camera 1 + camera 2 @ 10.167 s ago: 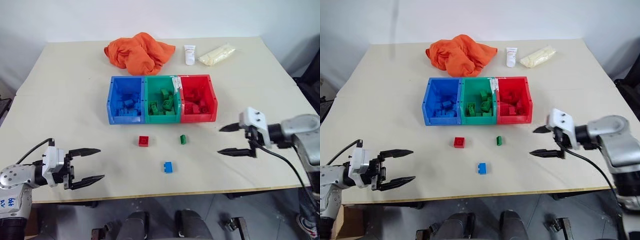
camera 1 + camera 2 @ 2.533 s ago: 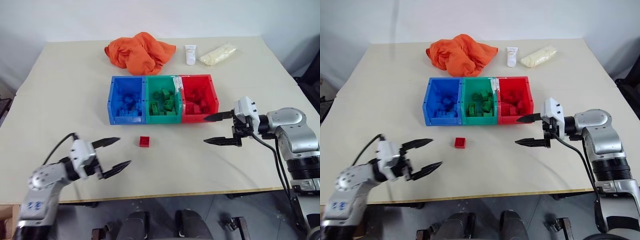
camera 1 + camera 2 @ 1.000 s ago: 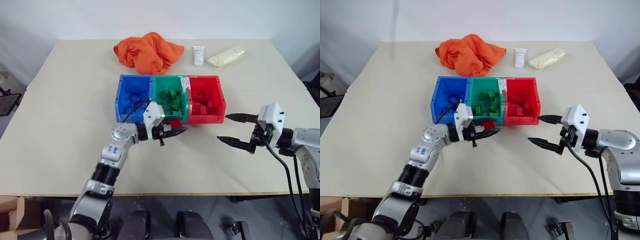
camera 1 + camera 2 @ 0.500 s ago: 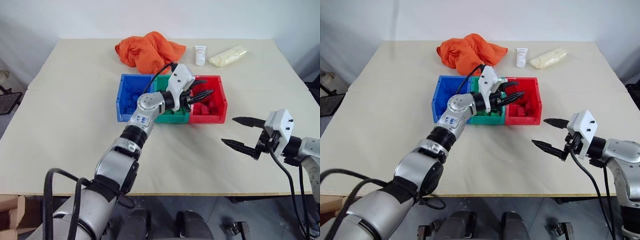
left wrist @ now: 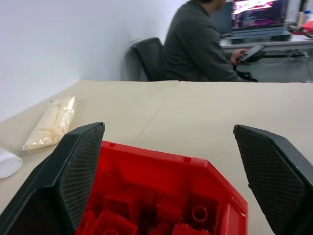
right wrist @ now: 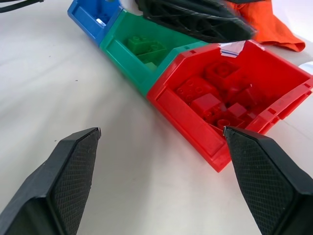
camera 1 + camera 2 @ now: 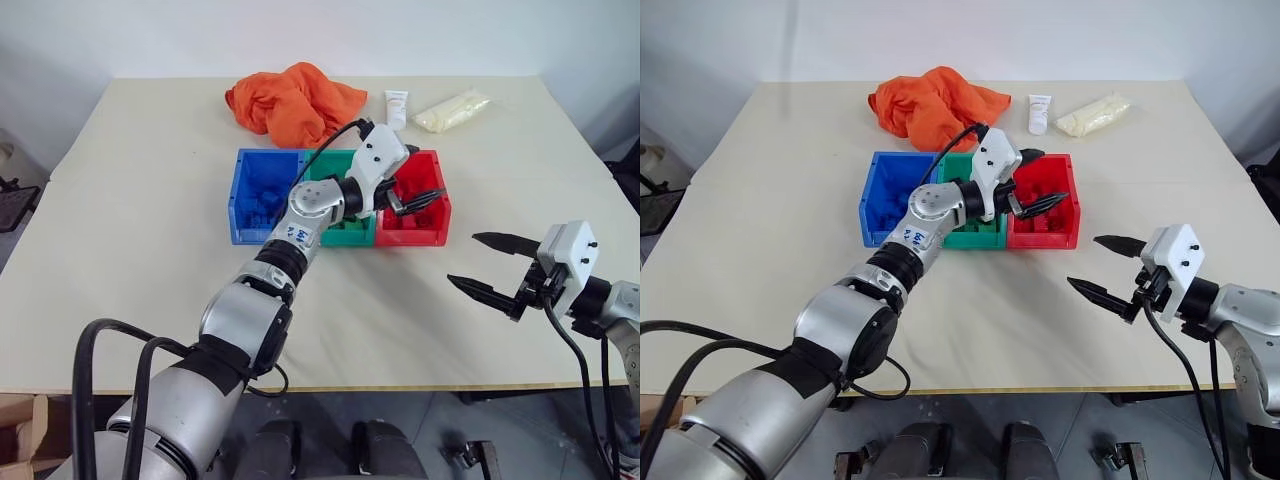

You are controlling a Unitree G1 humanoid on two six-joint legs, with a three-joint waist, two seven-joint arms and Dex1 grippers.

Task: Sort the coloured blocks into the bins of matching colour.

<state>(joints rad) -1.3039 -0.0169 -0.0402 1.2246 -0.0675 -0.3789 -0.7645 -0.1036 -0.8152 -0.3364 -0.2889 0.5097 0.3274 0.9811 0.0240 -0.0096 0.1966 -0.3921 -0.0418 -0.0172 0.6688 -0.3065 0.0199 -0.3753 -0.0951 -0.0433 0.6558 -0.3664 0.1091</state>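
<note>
My left hand (image 7: 418, 192) spread over red bin (image 7: 440, 215); right hand (image 7: 487, 265) spread, hovering near-right above surface (image 7: 140, 250).

We see bright, even light with soft, faint shadows on the table (image 7: 140, 250); the wrist views show their own near fingers sharply.

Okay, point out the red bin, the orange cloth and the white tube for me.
red bin (image 7: 413, 229): left eye view, on its front wall.
orange cloth (image 7: 285, 100): left eye view, on the middle of the crumpled heap.
white tube (image 7: 1039, 113): right eye view, on the tube's body.
</note>
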